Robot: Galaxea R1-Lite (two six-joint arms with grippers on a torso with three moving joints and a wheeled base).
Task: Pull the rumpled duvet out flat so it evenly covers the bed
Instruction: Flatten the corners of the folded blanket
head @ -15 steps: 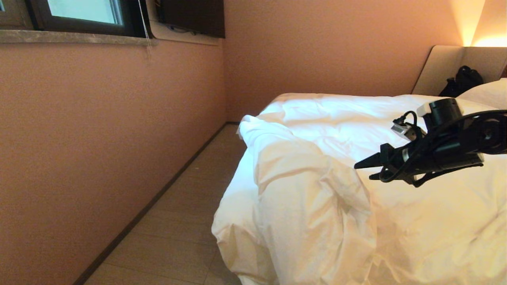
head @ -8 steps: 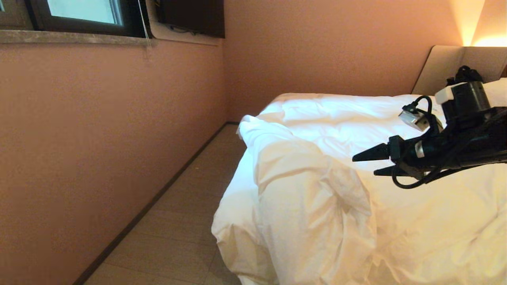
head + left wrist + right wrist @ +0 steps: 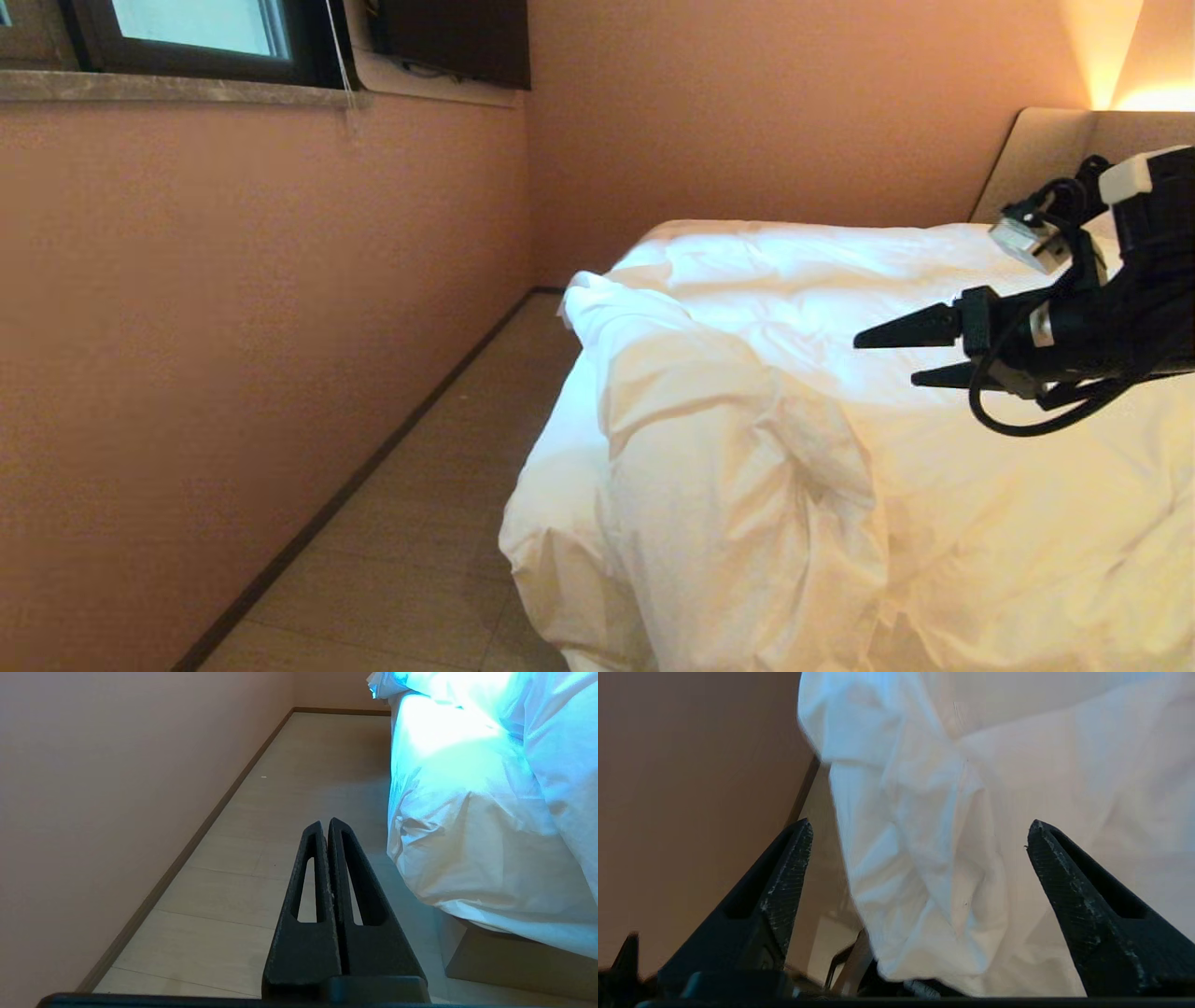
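Your right gripper hangs above the duvet, fingers spread, holding nothing. Duvet lies bunched at the bed's left foot corner. Step: between grasps. Next, likely draw further away from that fold.

Left gripper parked low, pressed together.

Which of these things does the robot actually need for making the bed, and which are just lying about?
For the job:
duvet
bed
right tool, open above the duvet

Just there:
black bag by the headboard
window
left tool, shut, parked beside the bed
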